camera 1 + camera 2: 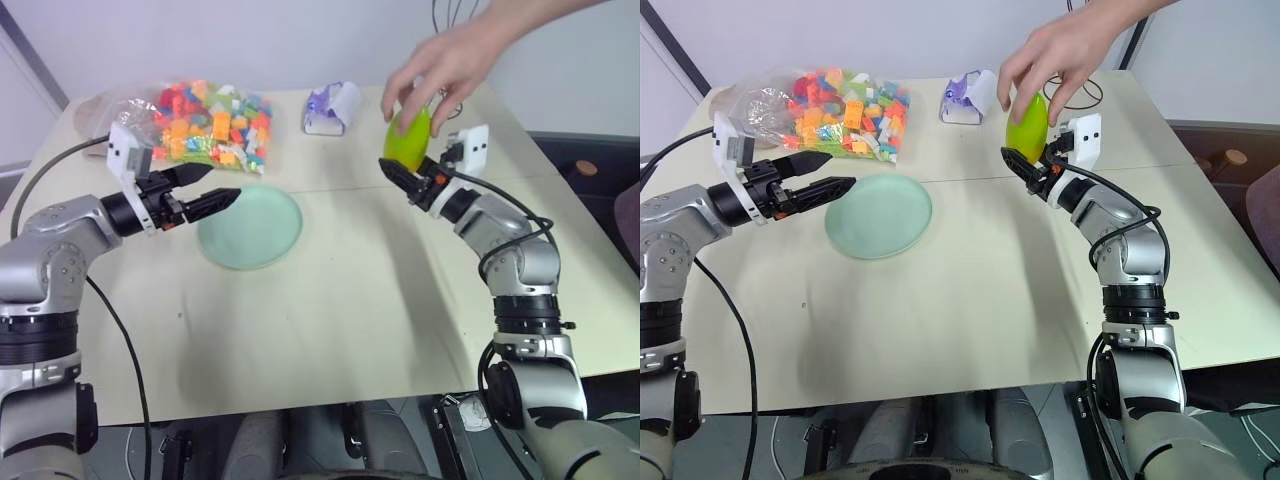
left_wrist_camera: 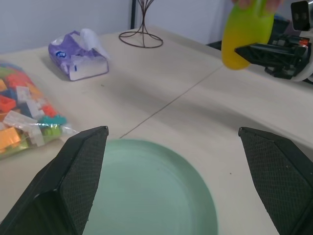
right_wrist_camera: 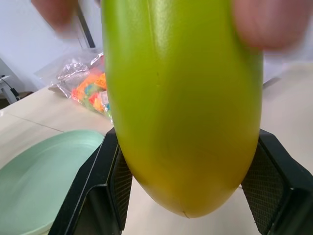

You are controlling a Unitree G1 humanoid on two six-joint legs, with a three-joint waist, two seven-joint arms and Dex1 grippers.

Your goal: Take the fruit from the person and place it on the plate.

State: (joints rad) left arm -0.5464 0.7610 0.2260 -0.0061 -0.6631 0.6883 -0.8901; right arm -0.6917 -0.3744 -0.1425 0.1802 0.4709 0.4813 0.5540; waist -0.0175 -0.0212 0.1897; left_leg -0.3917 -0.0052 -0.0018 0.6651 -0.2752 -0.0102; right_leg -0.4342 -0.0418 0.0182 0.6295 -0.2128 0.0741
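Yellow-green fruit (image 3: 181, 105) top hidden by person's hand (image 1: 445, 62), w/ right claw (image 1: 1025, 165) clamping.

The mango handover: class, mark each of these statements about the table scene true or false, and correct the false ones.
1. A person's hand grips the top of the mango. True.
2. The right gripper has its fingers closed on the lower part of the mango. True.
3. The mango already lies on the plate. False: it is held in the air, off to the side of the bare plate.
4. The left gripper holds the bag of toy bricks. False: its fingers are open and hold nothing, beside the plate.
5. A tissue pack lies on the table beyond the plate. True.
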